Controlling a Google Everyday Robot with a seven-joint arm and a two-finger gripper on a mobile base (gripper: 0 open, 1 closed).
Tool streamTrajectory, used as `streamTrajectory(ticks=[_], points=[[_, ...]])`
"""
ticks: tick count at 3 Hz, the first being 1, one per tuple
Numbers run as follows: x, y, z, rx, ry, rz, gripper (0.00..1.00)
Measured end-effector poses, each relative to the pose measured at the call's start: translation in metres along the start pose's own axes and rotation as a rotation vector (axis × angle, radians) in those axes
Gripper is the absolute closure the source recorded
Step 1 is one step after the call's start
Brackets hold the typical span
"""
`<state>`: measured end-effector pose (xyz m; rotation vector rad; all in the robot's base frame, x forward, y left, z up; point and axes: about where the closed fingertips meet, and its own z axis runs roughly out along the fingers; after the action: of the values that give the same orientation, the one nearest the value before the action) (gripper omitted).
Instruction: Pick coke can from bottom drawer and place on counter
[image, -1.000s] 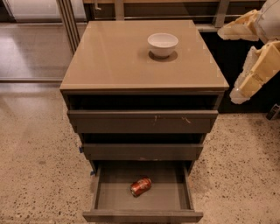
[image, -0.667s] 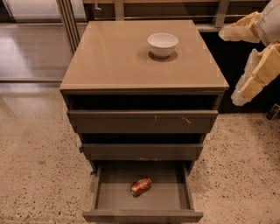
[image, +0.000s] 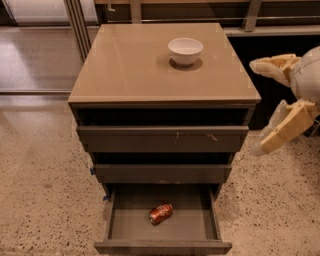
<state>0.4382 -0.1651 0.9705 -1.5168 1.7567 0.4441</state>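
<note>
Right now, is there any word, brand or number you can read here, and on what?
Can, lying in the bottom drawer: pale markings, too blurred to read.
Bowl, counter: no text.
Gripper, open at the counter's right: no text.

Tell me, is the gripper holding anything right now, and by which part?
Nothing is held. The gripper is open and empty, right of the counter; the coke can lies untouched in the bottom drawer.
</note>
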Motion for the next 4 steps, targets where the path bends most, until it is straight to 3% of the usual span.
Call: streamTrajectory(ticks=[2,3,4], points=[[0.058,0.030,0.116,0.029,-0.065,0.158,0.00],[0.088,0.033,0.157,0.043,-0.099,0.205,0.00],[0.109,0.042,0.186,-0.001,-0.118,0.242,0.00]])
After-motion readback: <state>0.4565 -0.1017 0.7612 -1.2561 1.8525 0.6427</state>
